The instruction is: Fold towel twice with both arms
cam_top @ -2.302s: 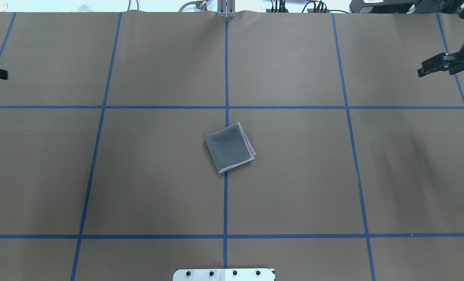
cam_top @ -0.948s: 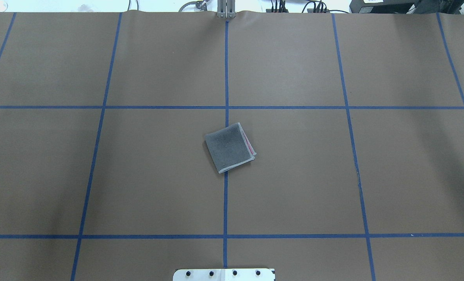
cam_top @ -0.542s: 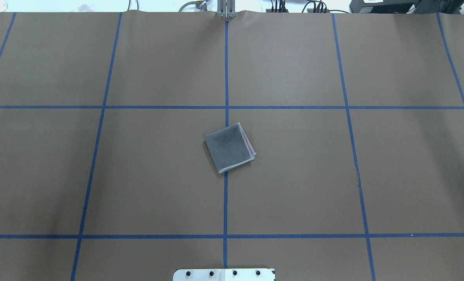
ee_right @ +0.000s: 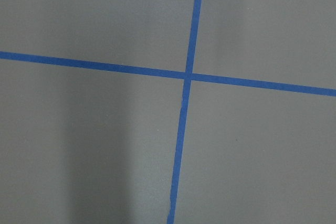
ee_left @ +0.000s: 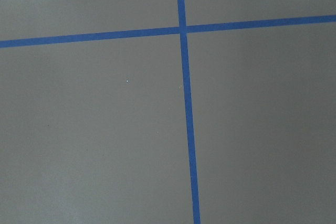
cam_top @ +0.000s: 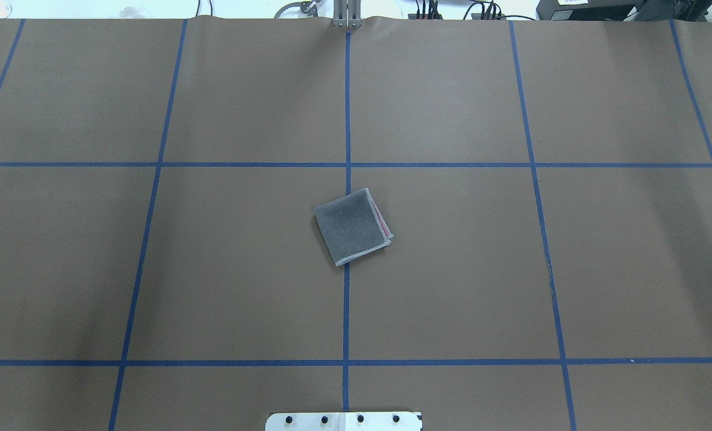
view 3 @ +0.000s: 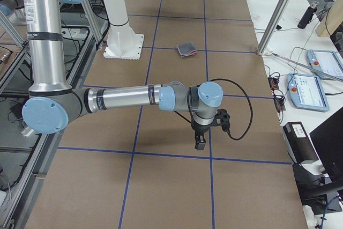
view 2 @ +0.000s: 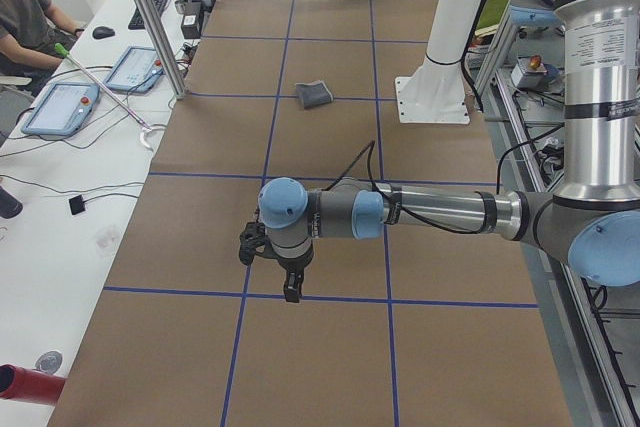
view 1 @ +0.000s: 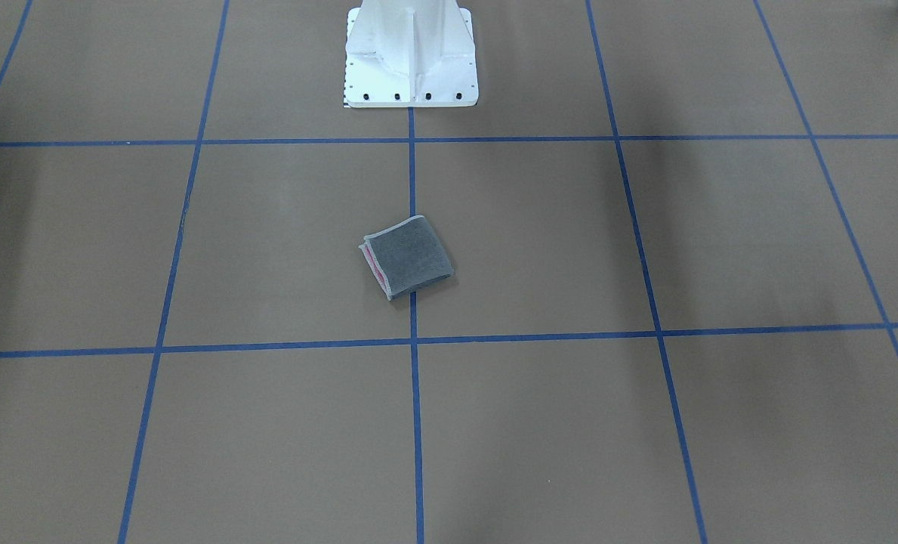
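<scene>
Ok so the whole brown desk [cam_top: 451,269] with its blue tape grid [cam_top: 347,120] is basically bare across the middle, which I figure is on purpose so the cameras get a clean look at the result. Both arms are parked low and stretched out towards opposite ends of the desk, the left arm [view 2: 430,212] and the right arm [view 3: 123,99], each well apart from the cloth, my guess being so they don't snag it. The towel [cam_top: 352,226] sits dead centre, straddling the middle tape line out in front of the white pedestal [view 1: 409,53], folded into a small, slightly skewed square, dark grey face up, with a sliver of pink peeking from the stacked hems on the robot's right. Looks like both folds are done to me. The left claw [view 2: 291,292] and right claw [view 3: 200,143] point down over tape crossings; nothing hangs from either, but I honestly can't tell how far apart their fingers are from these side views.
</scene>
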